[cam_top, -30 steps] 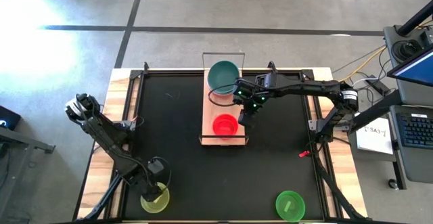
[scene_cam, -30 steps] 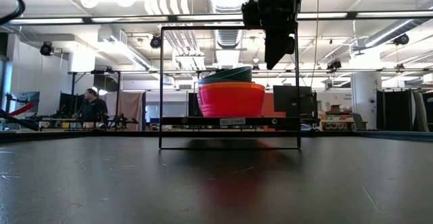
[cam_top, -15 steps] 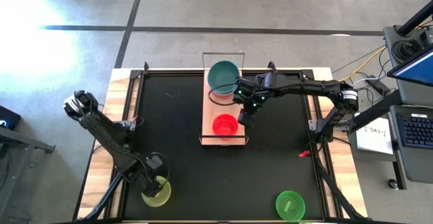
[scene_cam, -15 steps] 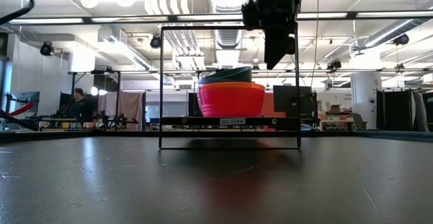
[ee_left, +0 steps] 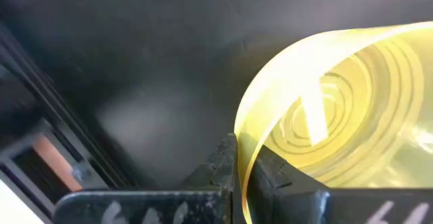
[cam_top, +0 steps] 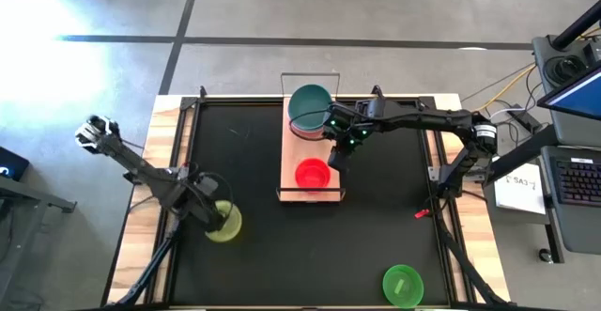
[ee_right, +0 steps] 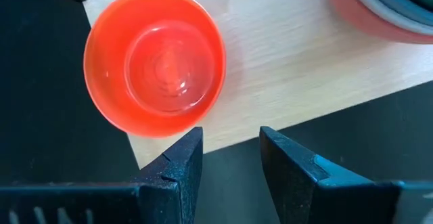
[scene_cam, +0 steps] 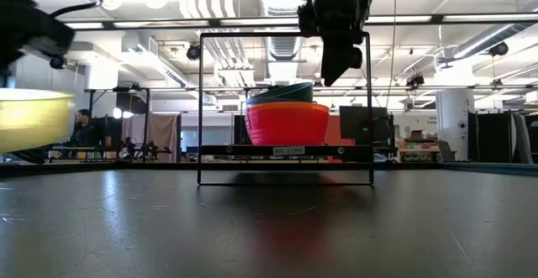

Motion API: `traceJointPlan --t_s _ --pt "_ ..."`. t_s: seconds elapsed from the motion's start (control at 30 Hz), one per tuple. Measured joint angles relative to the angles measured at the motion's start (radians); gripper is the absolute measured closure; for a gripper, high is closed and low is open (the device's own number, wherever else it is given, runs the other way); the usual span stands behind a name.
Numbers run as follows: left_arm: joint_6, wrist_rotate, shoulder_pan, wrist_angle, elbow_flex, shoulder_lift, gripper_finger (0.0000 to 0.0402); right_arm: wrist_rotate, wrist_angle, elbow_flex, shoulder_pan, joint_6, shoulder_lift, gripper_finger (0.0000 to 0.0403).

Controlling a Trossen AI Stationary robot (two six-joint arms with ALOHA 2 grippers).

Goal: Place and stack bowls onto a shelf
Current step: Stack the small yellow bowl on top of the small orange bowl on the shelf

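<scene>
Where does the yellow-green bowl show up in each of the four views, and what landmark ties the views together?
High view: yellow-green bowl at the table's left, held by the left gripper.
Low view: at the far left edge, off the tabletop.
Left wrist view: fills the frame's right, its rim pinched between the fingers.
Right wrist view: not in it.
Shared landmark: the shelf with the red bowl, seen in the high, low and right wrist views.

- yellow-green bowl [cam_top: 223, 222]: translucent, with concentric rings in its base (plain in the left wrist view)
- red bowl [cam_top: 313, 174]: glossy red-orange
- teal bowl [cam_top: 309, 105]
- green bowl [cam_top: 403, 285]
- shelf [cam_top: 293, 156]: light wood
- mat [cam_top: 376, 236]: black
</scene>
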Motion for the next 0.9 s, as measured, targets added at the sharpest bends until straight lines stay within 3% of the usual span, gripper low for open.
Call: traceJointPlan --t_s 0.37,0.7,0.9 --pt "0.254 -0.265 0.339 -0.03 0.0 -0.117 0.0402 -0.001 0.016 0.052 0.0 -0.027 -0.001 0.0268" --pt "0.656 -0.408 0.593 0.127 0.096 -0.1 0.0402 -0.011 0.009 0.134 0.0 -0.039 -0.001 0.0268" --pt "0.852 -0.411 0.669 0.349 0.168 -0.054 0.0401 -0.013 0.011 0.186 0.001 -0.046 -0.001 0.0268"
